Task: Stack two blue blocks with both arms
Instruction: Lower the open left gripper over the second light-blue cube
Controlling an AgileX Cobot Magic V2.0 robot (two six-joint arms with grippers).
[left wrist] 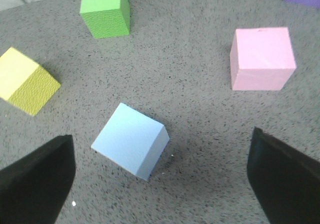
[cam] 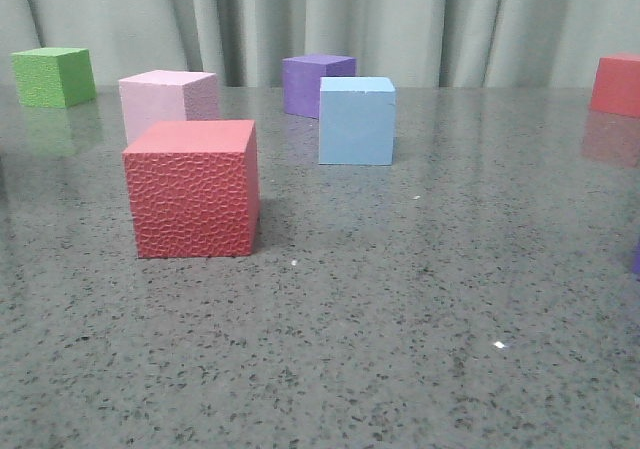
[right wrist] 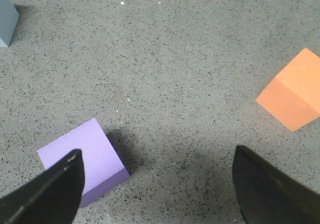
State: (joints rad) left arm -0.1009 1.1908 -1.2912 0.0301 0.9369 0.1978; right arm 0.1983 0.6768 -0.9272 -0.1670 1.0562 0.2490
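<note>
Stacking has not begun: one blue block point(cam: 357, 121) stands alone on the grey speckled counter point(cam: 400, 319), just in front of a purple cube point(cam: 317, 84), while the other blue block point(left wrist: 131, 139) lies loose below the left gripper point(left wrist: 162, 176), between its wide-spread fingers point(left wrist: 37, 181) and untouched. The right gripper point(right wrist: 157, 186) hovers with fingers point(right wrist: 47, 191) equally wide and empty, a lilac cube point(right wrist: 82, 160) beside one finger and an orange cube point(right wrist: 295, 92) off to the side. Both grasps, the carry and the placing remain. A red cube point(cam: 192, 189), pink cube point(cam: 167, 101), green cube point(cam: 54, 76) and yellow cube point(left wrist: 25, 82) crowd the counter nearby, though none appears to block either blue block.
</note>
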